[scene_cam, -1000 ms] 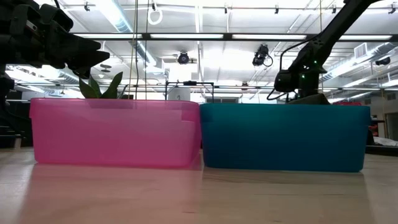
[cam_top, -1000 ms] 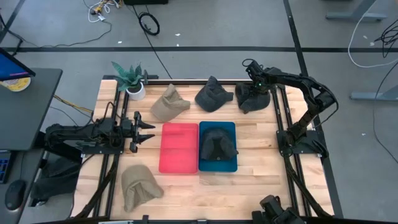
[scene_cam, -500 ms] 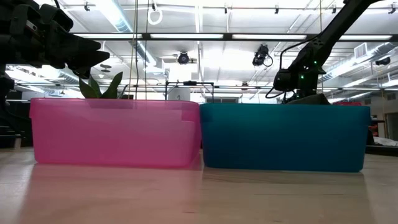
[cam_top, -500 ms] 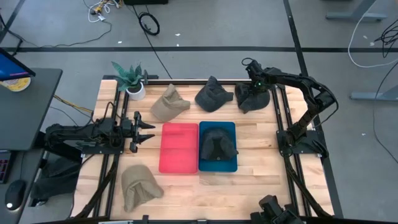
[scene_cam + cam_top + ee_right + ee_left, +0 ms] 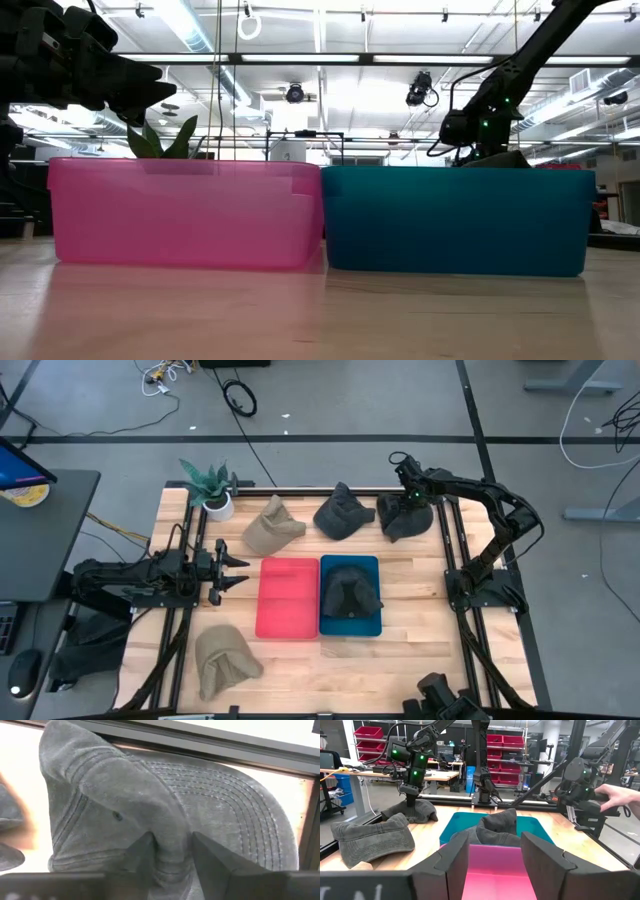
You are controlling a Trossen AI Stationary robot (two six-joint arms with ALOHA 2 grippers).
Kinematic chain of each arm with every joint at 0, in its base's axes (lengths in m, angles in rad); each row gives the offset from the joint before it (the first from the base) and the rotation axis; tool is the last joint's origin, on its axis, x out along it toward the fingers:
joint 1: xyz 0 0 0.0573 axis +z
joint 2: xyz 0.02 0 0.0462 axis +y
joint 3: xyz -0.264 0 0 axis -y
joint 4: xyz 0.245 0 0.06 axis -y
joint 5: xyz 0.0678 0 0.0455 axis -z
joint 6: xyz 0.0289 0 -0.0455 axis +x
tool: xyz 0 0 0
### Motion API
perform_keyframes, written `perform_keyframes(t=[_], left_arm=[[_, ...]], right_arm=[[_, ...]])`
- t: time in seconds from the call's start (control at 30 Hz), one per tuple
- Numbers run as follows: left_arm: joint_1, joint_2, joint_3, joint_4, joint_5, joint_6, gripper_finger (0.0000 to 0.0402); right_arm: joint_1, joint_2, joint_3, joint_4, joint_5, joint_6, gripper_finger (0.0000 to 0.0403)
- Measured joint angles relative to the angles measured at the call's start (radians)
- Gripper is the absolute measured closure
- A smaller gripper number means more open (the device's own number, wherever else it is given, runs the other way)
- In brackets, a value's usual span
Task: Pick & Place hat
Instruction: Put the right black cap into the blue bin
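Grey cap (image 5: 165,820) beyond the teal bin (image 5: 350,596) sits pinched in my right gripper (image 5: 405,506), not yet lifted; one cap is binned already. Left gripper (image 5: 235,567) waits spread beside the pink bin (image 5: 288,597).

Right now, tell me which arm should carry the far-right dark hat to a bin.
The right. Its gripper is already down on the dark hat at the table's far right corner, fingers pinching a fold of its fabric. The left gripper waits open beside the pink bin, far from that hat.
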Motion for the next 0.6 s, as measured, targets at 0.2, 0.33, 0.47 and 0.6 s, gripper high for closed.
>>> perform_keyframes(t=[0.2,0.33,0.47,0.6], left_arm=[[0.000,0.000,0.000,0.000,0.000,0.000,0.0218],[0.000,0.000,0.000,0.000,0.000,0.000,0.0218],[0.000,0.000,0.000,0.000,0.000,0.000,0.0218],[0.000,0.000,0.000,0.000,0.000,0.000,0.0218]], right_arm=[[0.000,0.000,0.000,0.003,-0.021,-0.016,0.0389],[0.000,0.000,0.000,0.003,-0.021,-0.030,0.0390],[0.000,-0.004,0.000,0.007,-0.015,-0.075,0.0396],[0.001,-0.038,0.000,0.001,0.013,-0.094,0.0399]])
